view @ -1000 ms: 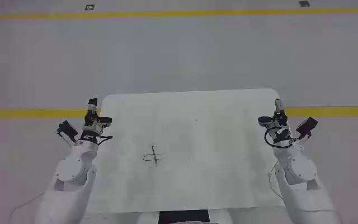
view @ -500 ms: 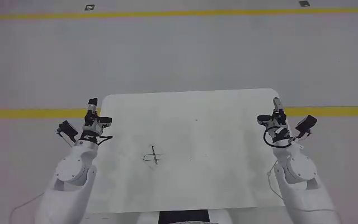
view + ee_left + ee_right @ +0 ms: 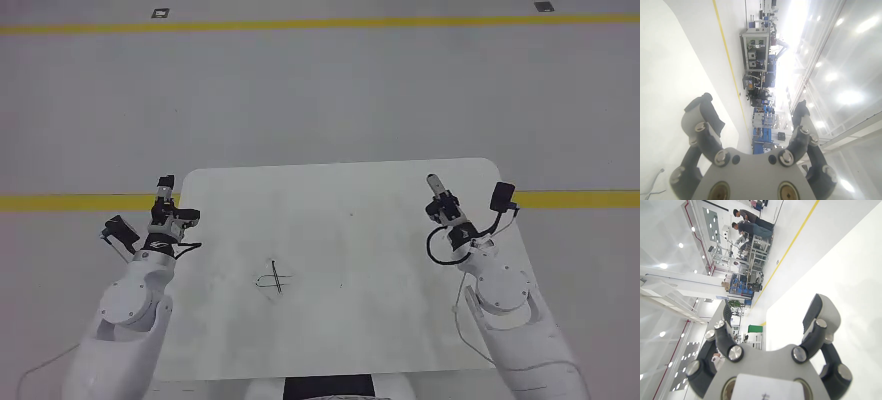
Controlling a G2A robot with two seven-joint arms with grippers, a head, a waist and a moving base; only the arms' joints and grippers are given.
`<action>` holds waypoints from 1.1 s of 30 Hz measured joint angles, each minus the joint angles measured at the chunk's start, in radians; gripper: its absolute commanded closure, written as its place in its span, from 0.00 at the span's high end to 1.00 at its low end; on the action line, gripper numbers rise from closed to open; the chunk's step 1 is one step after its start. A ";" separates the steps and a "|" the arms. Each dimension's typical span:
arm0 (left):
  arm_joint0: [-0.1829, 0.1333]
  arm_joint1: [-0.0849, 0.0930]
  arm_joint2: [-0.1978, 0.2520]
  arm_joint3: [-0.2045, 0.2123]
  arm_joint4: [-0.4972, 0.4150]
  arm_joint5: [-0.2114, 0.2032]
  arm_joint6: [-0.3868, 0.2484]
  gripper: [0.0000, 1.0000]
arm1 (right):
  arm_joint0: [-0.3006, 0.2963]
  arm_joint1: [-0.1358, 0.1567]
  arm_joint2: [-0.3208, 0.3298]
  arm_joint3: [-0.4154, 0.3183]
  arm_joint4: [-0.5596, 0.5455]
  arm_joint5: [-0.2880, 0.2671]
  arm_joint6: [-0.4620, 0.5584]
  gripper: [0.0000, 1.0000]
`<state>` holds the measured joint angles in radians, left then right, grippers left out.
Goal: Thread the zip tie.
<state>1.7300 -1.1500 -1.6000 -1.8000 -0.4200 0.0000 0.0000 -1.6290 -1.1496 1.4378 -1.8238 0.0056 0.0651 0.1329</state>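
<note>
Item 1, floor (image 3: 320, 90): pale grey, with one yellow line (image 3: 300, 22) across the far side and a second (image 3: 60, 202) passing behind the table.

Item 2, table (image 3: 340, 210): white, with rounded corners, and directly in front of me.

Item 3, arms: my left arm (image 3: 130, 300) lay along the table's left edge, outside it. My right arm (image 3: 500, 290) stood at the right side and angled inward over the tabletop.

Item 4, left gripper (image 3: 164, 185): it was just outside the left edge, near the far-left corner. In the left wrist view, the left gripper (image 3: 753, 101) had its fingers spread wide with nothing between them. The table (image 3: 662, 66) ran alongside one finger.

Item 5, right gripper (image 3: 436, 186): it was over the right part of the tabletop, inboard of the right edge. In the right wrist view, the right gripper (image 3: 770, 303) was likewise spread wide and held nothing. The table (image 3: 848, 266) lay beside one finger.

Item 6, zip tie (image 3: 275, 279): a thin black strap lying flat on the table, left of centre and toward the near edge. It was well apart from both grippers and closer to the left one. Its strands appeared to cross. I could not tell whether the tail was through the head.
</note>
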 measured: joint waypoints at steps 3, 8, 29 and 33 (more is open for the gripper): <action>0.000 0.000 0.000 0.000 0.000 0.000 0.000 1.00 | 0.000 0.000 0.001 0.000 0.001 0.000 -0.001 1.00; 0.000 0.000 0.000 0.000 0.000 0.000 0.000 1.00 | 0.000 0.000 0.001 0.000 0.001 0.000 -0.001 1.00; 0.000 0.000 0.000 0.000 0.000 0.000 0.000 1.00 | 0.218 -0.019 -0.272 0.056 -0.353 0.033 0.182 1.00; 0.000 0.000 0.000 0.000 0.000 0.000 0.000 1.00 | 0.218 -0.019 -0.271 0.055 -0.352 0.035 0.180 1.00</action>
<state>1.7300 -1.1500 -1.6000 -1.8000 -0.4200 0.0000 0.0000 -1.4113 -1.1689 1.1670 -1.7688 -0.3462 0.0998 0.3130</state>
